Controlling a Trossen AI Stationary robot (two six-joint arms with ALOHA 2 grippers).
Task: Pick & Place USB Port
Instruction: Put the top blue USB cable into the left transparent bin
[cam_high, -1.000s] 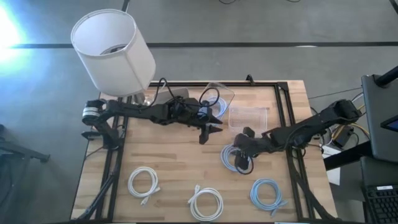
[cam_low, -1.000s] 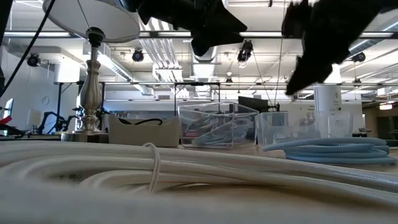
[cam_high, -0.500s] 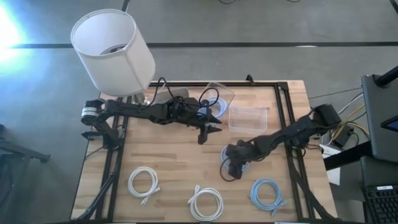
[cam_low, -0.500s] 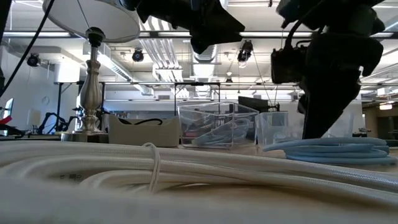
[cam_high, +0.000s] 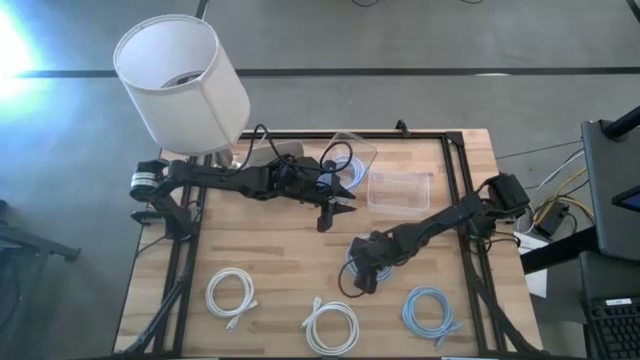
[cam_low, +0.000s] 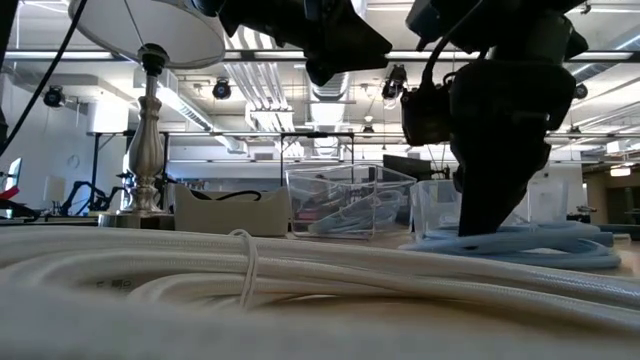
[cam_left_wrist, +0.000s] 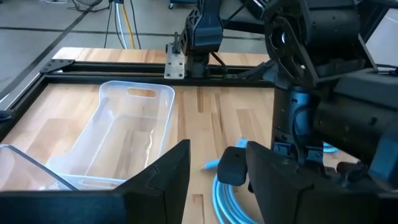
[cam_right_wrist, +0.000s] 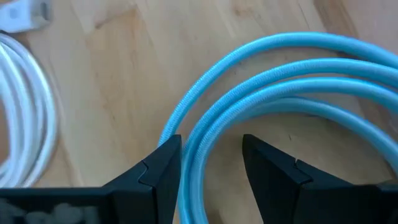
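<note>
The wooden table (cam_high: 270, 255) carries coiled white cables (cam_high: 231, 296), blue cables (cam_high: 428, 310), a clear bin (cam_high: 400, 188) and a lamp (cam_high: 183, 82).

Overhead looking down, tabletop level across, two close wrist views, all sharing the blue cable coil (cam_high: 352, 268).

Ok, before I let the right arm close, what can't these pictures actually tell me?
- High view: the blue cable coil lies mostly under the right gripper, so fingertip placement is hidden.
- Right wrist view: the coil is cut off by the edges; its connector is out of sight.
- Low view: the white cable is blurred and blocks the tabletop.
</note>
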